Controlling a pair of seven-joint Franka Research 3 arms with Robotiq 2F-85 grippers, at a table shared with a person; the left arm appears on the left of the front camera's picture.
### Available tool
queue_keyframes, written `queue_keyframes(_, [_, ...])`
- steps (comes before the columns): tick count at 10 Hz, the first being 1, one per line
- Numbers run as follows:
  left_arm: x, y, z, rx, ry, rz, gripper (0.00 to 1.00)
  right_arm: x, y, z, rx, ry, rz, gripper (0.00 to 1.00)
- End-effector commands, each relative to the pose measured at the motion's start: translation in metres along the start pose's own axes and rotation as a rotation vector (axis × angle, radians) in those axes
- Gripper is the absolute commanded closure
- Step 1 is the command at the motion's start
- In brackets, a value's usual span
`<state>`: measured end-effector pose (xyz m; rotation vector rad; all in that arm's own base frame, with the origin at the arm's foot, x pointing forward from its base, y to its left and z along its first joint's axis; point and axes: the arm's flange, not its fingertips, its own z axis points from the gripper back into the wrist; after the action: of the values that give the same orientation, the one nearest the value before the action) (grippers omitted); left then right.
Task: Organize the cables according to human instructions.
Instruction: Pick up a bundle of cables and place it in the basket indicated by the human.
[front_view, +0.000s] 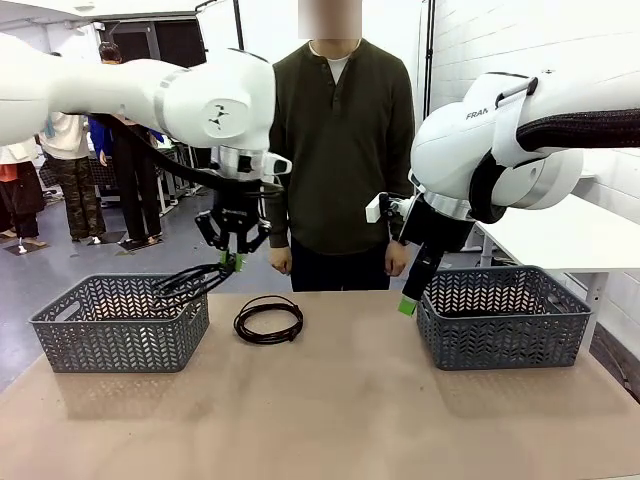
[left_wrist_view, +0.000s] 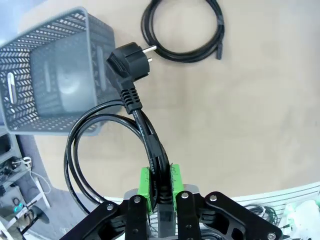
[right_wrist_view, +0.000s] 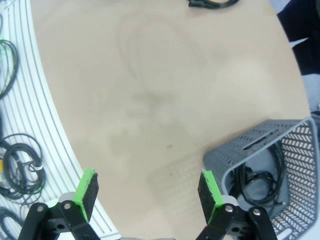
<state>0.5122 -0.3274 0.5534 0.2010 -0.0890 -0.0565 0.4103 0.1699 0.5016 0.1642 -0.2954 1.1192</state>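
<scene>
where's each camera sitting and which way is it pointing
Front: between the arms, facing the person in the olive shirt; both white arms show.
Left wrist: looks down its left pincer, shut on a black plugged cable, at the left grey mesh basket.
Right wrist: looks down its open right pincer at the right grey mesh basket.
Front and left wrist share the coiled black cable on the table.

Human (front_view: 345, 150) stands beyond and right of the left basket (front_view: 120, 322), arms down.
One black coil (front_view: 268, 320) lies flat just right of it; a second cable (front_view: 190, 282), angled plug, hangs looped above its right rim.
</scene>
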Motion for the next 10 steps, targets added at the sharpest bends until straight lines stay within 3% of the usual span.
queue_keyframes(1, [-0.019, 0.036, -0.005, -0.035, -0.057, -0.031, 1.0, 0.0, 0.0, -0.001, -0.003, 0.001, -0.001, 0.0])
queue_keyframes(3, [-0.021, 0.061, -0.011, -0.025, -0.079, -0.046, 1.0, 0.0, 0.0, -0.001, -0.003, 0.001, -0.001, 0.0])
queue_keyframes(5, [-0.017, 0.078, -0.018, -0.097, -0.078, -0.018, 1.0, 0.0, 0.0, -0.001, -0.003, 0.001, -0.001, 0.0])
queue_keyframes(6, [-0.009, 0.058, -0.004, -0.01, -0.067, -0.024, 1.0, 0.0, 0.0, -0.001, -0.003, 0.001, -0.001, 0.0])
queue_keyframes(10, [-0.009, 0.058, -0.004, -0.01, -0.067, -0.024, 1.0, 0.0, 0.0, -0.001, -0.003, 0.001, -0.001, 0.0])
